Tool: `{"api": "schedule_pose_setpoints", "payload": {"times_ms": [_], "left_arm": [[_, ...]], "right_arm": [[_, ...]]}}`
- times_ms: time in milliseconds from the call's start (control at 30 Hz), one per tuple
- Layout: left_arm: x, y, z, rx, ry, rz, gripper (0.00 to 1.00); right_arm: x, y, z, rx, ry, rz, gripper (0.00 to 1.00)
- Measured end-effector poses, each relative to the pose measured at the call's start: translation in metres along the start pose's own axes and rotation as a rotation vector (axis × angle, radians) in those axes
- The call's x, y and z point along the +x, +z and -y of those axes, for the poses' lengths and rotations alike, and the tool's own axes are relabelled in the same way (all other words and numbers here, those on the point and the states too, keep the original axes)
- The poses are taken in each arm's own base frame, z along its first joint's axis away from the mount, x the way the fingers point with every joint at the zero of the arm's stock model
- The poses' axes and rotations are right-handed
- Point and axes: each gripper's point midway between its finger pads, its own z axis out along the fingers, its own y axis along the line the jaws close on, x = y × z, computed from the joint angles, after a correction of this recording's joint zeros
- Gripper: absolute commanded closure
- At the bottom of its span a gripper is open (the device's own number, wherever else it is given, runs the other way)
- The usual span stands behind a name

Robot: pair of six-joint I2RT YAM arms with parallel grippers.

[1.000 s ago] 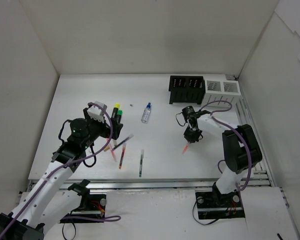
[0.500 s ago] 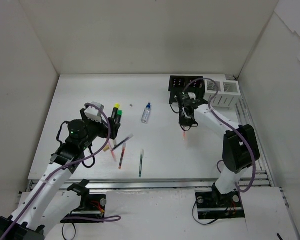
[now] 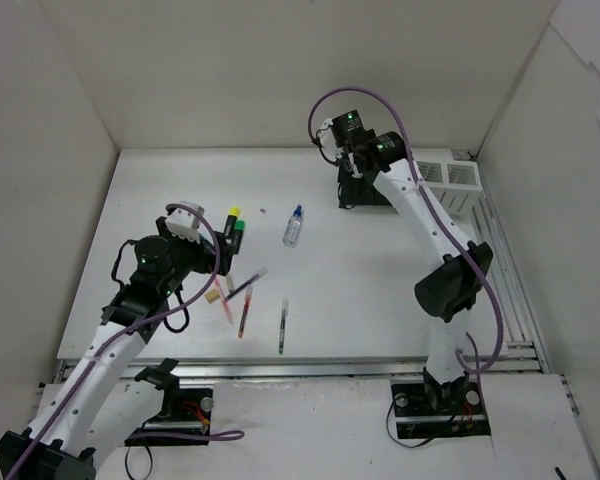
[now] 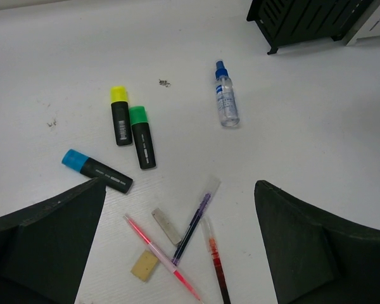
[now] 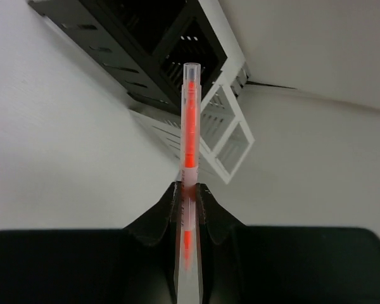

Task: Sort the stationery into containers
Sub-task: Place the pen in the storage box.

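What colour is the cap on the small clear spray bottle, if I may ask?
Blue; the bottle shows best in the left wrist view.

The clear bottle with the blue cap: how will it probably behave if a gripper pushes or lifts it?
The bottle lies on its side and looks round, so a sideways push would probably roll it. Its smooth clear wall may slip in a grip. Being small, it is likely light.

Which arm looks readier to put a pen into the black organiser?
Right. Its jaws grip an orange pen right at the black organiser; the left arm hangs far away, jaws open.
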Motion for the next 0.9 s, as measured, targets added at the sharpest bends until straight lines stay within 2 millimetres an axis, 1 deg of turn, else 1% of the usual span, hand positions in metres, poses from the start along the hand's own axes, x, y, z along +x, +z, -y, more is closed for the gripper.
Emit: {"api": "schedule_pose_setpoints", "payload": {"times_ms": [33, 100, 233, 333, 400, 467, 567, 800, 900], "left_arm": [[0.001, 0.001, -0.002, -0.005, -0.002, -0.004, 0.01], [0.003, 0.002, -0.005, -0.015, -0.005, -0.012, 0.01], [0.009, 0.007, -0.011, -0.027, -0.014, -0.035, 0.01], [0.015, 0.011, -0.013, -0.024, -0.020, -0.061, 0.01], [0.020, 0.014, -0.014, -0.022, -0.026, -0.079, 0.01], [0.023, 0.017, -0.014, -0.017, -0.028, -0.093, 0.00], [0.026, 0.018, -0.013, -0.009, -0.029, -0.101, 0.01], [0.025, 0.017, -0.015, -0.011, -0.033, -0.099, 0.01], [0.025, 0.018, -0.016, -0.011, -0.036, -0.101, 0.00]], "right_arm": [[-0.001, 0.006, 0.006, 0.009, -0.063, -0.031, 1.00], [0.003, 0.020, 0.010, 0.001, -0.179, -0.099, 1.00], [0.008, 0.045, 0.009, -0.031, -0.390, -0.195, 1.00], [0.012, 0.055, 0.009, -0.049, -0.508, -0.236, 1.00], [0.011, 0.059, 0.011, -0.053, -0.569, -0.245, 1.00], [0.007, 0.063, 0.015, -0.043, -0.612, -0.248, 1.00], [-0.002, 0.076, 0.021, -0.007, -0.654, -0.247, 1.00], [-0.012, 0.124, 0.011, 0.021, -0.731, -0.256, 1.00], [-0.016, 0.138, 0.009, 0.051, -0.762, -0.269, 1.00]]}}
